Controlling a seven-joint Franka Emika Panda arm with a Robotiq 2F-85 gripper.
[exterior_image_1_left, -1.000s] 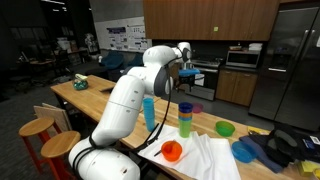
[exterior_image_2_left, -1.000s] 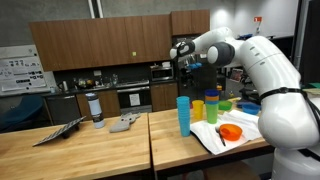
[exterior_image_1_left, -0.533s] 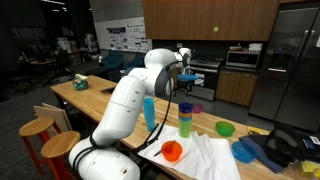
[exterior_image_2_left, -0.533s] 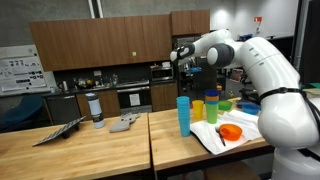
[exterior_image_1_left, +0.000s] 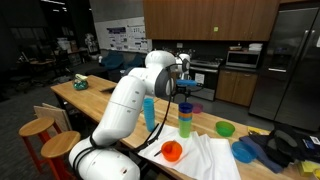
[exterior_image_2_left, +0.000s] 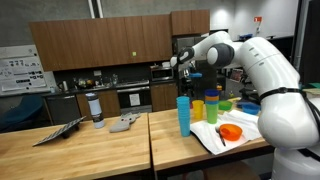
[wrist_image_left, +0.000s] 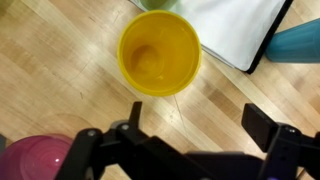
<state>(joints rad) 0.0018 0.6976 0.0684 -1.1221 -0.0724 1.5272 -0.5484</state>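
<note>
- Jaws stand wide apart and empty, pointing down at a slight tilt. Nothing lies between them, which fits how high the arm (exterior_image_2_left: 250, 60) hangs over the tabletop (exterior_image_2_left: 170, 150) in both exterior views.
- Straight below, just ahead of the jaws in the wrist view, is the yellow cup (wrist_image_left: 160, 52). It stands upright on its base with its mouth toward the camera, so its empty inside shows. Bare wood rings it, and it touches nothing.
- In an exterior view the same yellow cup (exterior_image_2_left: 198, 110) stands in a short row, with a tall blue cup (exterior_image_2_left: 183, 115) just to its left and a stack in green and orange (exterior_image_2_left: 211, 106) just to its right. Set upright like this, the cups take little room, and their rims are open from above.
- At the lower left of the wrist view sits a pink cup (wrist_image_left: 35, 158). It is near the yellow one but apart from it, and the jaw mount partly hides it.
- To the right of the cups a white cloth (wrist_image_left: 235, 25) lies flat, its edge near the yellow cup without touching it. It seems to serve as a mat, since an orange bowl (exterior_image_2_left: 231, 132) rests on it toward the near edge.
- At the right edge of the wrist view, beyond the cloth, a blue thing (wrist_image_left: 300, 40) shows, cut off too much to name.
- Farther right on the wood, a green bowl (exterior_image_1_left: 225, 129) stands well apart from the cups.
</note>
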